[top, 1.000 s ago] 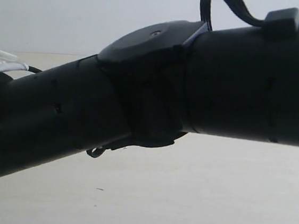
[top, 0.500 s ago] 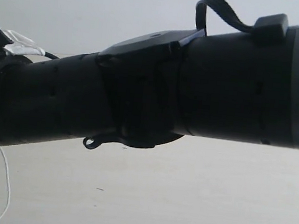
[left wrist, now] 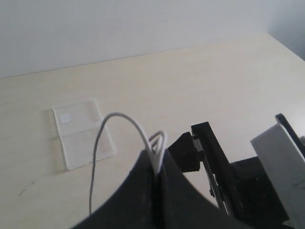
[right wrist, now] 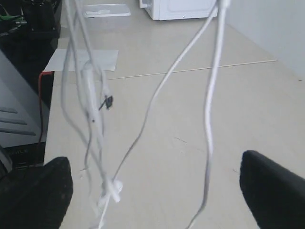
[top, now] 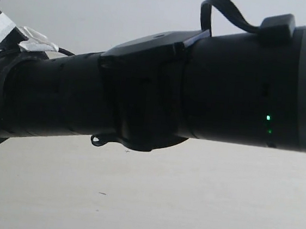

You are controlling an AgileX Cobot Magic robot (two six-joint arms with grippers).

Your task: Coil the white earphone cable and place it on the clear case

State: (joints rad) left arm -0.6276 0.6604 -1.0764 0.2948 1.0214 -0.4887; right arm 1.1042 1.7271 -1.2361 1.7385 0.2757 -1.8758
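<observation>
L claw point(left wrist: 156, 161) tight on earphone cable point(left wrist: 102, 136); arm point(top: 227, 84) moved sideways vs. earlier

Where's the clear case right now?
In the left wrist view, the case lies flat on the table, partly behind the cable that the left claw pinches.

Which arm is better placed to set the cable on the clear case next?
Left, probably. The left gripper is shut on the white earphone cable, with the clear case in its wrist view. The right gripper is open, strands only hanging between its fingers.
</observation>
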